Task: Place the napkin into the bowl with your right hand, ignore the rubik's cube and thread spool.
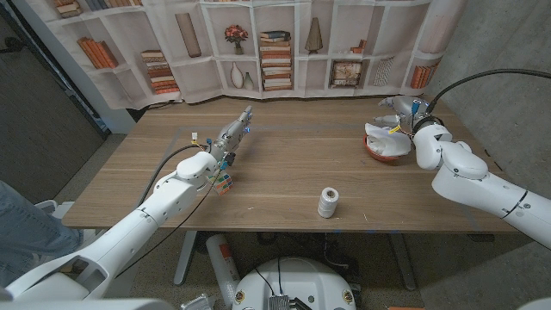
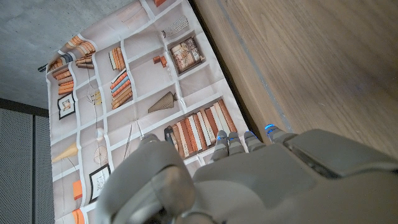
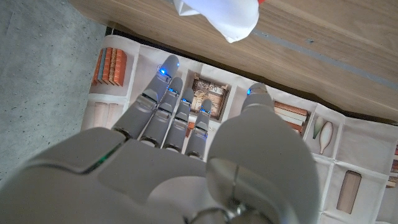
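Note:
The white napkin (image 1: 384, 135) lies crumpled inside the red bowl (image 1: 379, 155) at the right side of the table; in the right wrist view the napkin (image 3: 217, 15) hangs over the table's wood. My right hand (image 1: 401, 108) hovers just behind the bowl, fingers (image 3: 168, 106) stretched out and apart, holding nothing. My left hand (image 1: 233, 134) is raised over the table's left half with its fingers (image 2: 233, 143) straight toward the back wall, also holding nothing.
A rubik's cube (image 1: 223, 181) sits partly under my left forearm. A white thread spool (image 1: 328, 202) stands near the front edge at the middle. A bookshelf-print backdrop (image 1: 275, 43) runs behind the table's far edge.

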Controlling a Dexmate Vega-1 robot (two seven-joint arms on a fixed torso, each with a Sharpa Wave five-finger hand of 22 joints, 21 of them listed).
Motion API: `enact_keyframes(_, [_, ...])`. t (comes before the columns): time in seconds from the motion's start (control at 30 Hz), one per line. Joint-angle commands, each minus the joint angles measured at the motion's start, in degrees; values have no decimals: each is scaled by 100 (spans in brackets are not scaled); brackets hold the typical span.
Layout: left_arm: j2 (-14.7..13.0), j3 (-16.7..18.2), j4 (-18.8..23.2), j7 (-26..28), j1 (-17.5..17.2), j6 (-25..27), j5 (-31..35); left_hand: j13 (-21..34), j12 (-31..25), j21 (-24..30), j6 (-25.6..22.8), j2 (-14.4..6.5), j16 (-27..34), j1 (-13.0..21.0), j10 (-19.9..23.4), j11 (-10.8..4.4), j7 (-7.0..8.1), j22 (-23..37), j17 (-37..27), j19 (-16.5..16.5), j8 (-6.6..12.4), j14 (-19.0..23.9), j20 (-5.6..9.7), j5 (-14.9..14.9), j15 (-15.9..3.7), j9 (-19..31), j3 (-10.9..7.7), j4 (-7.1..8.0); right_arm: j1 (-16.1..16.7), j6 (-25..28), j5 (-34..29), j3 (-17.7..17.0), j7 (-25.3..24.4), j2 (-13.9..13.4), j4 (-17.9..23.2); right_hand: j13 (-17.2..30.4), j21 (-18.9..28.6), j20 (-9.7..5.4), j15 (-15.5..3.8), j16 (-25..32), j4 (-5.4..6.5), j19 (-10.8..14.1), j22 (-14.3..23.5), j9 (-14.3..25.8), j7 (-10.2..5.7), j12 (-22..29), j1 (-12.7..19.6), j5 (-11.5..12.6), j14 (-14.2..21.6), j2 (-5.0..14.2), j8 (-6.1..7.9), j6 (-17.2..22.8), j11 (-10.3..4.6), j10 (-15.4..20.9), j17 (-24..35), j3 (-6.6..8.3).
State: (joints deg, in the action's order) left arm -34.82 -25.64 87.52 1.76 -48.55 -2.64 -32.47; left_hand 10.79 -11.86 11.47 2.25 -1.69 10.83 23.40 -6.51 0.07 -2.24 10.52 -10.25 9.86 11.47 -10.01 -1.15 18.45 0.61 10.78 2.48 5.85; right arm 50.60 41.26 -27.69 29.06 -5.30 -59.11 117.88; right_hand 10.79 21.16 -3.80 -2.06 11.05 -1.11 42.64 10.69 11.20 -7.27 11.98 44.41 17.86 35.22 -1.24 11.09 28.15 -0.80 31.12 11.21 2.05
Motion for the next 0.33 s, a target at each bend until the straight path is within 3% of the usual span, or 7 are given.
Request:
enact_keyframes(0.03, [-54, 42, 43, 4, -49, -25, -18, 10, 10, 43, -15, -59, -6, 10, -30, -23, -12, 26, -22, 912, 0, -114, -30, -13, 21, 14, 35, 18, 3, -179, 234, -44, -329, 180, -73, 12, -42, -1, -7, 11, 40, 34, 10, 16, -29, 26, -13, 49, 22, -11, 19, 15, 0, -4, 6, -5])
enact_keyframes(0.33, [-71, 61, 11, -24, -42, -26, -42, 10, 6, 45, -19, -64, -5, 14, -22, -18, -24, 26, -22, 909, 1, -110, -29, -13, 24, 14, 44, 17, -73, -199, 272, 14, -371, 229, -115, 12, -52, 7, -11, 13, 43, 39, 10, 15, -31, 31, -19, 58, 26, 1, 23, 23, -25, 1, 5, -8])
